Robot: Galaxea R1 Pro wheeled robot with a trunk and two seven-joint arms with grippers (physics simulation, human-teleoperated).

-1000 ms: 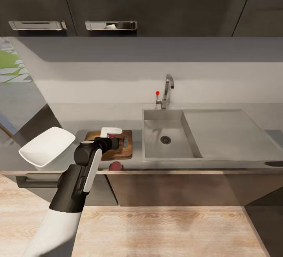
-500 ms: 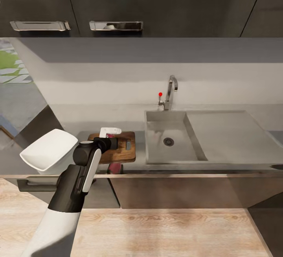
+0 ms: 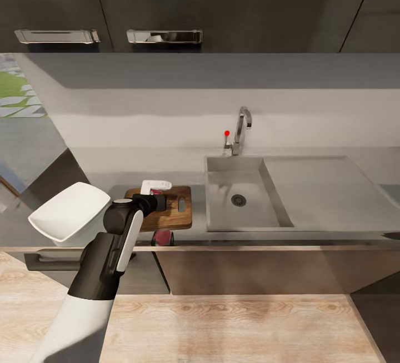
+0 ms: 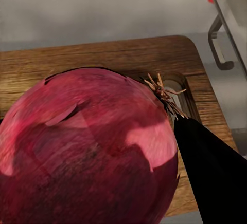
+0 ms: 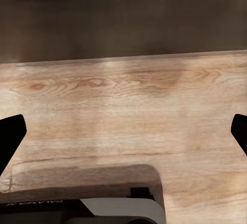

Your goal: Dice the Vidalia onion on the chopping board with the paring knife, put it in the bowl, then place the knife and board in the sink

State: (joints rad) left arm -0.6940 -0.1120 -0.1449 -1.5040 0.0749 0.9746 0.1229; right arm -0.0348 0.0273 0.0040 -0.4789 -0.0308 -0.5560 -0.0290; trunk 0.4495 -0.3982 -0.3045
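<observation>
Up front, from the head view, the left arm [image 3: 119,230] reaches over the chopping board [image 3: 176,208] on the grey countertop [image 3: 105,177], between the white bowl [image 3: 69,210] and the steel sink [image 3: 240,196]. Its claw is hidden behind the wrist there. From the left wrist view, a dark-red onion [image 4: 87,147] sits close over the board, one black finger [image 4: 213,175] against its side; the grip looks pinched on it. From the right wrist view, the right gripper [image 5: 123,134] hangs spread wide above the wood floor [image 5: 128,95].
</observation>
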